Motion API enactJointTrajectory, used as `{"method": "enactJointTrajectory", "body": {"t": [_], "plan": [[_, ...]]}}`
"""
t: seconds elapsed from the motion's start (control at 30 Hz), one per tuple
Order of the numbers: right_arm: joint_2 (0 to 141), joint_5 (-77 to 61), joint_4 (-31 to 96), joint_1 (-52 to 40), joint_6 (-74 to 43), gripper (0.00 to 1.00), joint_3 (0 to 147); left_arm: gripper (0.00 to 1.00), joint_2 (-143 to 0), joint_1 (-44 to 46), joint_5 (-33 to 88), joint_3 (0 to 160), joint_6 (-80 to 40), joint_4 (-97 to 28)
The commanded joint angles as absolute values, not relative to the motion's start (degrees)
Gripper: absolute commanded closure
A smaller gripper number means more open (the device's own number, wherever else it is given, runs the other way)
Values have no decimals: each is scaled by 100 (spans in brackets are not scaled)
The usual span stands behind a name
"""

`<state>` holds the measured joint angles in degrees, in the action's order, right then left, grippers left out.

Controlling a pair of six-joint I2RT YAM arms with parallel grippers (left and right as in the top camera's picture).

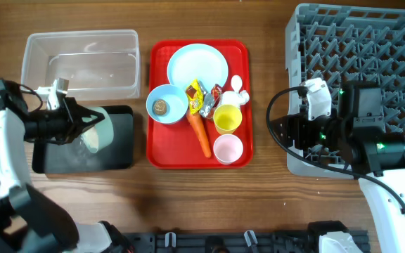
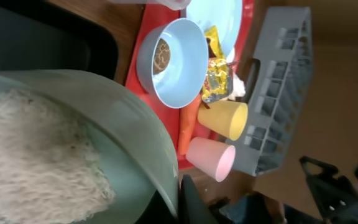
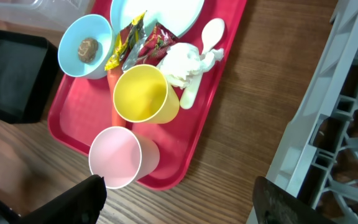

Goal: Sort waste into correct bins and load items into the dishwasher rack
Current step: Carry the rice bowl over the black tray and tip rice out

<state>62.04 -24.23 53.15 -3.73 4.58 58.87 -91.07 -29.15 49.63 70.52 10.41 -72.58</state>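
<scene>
The left gripper [image 1: 83, 125] is clamped tight on the rim of the rice bowl [image 1: 98, 131], which hangs tipped over the middle of the black tray [image 1: 118, 151]; the left wrist view shows the rice [image 2: 36, 155] packed inside it. The tub [image 1: 81, 63] lies just behind the black tray. The right gripper [image 3: 179, 190] stands wide with nothing between its fingers [image 3: 86, 193], over bare table [image 1: 266, 190] just beside the left edge of the rack [image 1: 371, 56]. The red tray [image 1: 162, 151] lies between the two grippers, apart from both. On it, the pink cup [image 1: 228, 148] and yellow cup [image 1: 227, 119] are nearest the right gripper, the carrot [image 1: 200, 133] beside them. The second bowl [image 1: 167, 103], with the lump [image 1: 160, 106] in it, sits on the side nearest the left gripper. The plate [image 1: 197, 67] is at the back, and the wrappers [image 1: 201, 97], paper [image 1: 234, 98] and spoon [image 1: 237, 84] are clustered mid-tray.
</scene>
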Motion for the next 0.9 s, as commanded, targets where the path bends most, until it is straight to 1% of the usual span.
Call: {"method": "enactJointTrajectory", "body": {"t": [0.0, 0.13, 0.4, 0.6, 0.87], "plan": [[6243, -2451, 5297, -408, 454, 22, 5988, 96, -9686, -3076, 5638, 7072, 1688, -7290], [6243, -2379, 5304, -408, 451, 22, 5988, 96, -9946, -3076, 6283, 6963, 2246, -7424], [6243, -2379, 5347, -408, 451, 22, 5988, 96, -10016, -3076, 6431, 6941, 2233, -7664], [6243, -2377, 5358, -408, 454, 22, 5988, 96, -10020, -3076, 7153, 6941, 2231, -7968], [6243, -2379, 5363, -408, 451, 22, 5988, 96, -10020, -3076, 7376, 6941, 2233, -8141]]}}
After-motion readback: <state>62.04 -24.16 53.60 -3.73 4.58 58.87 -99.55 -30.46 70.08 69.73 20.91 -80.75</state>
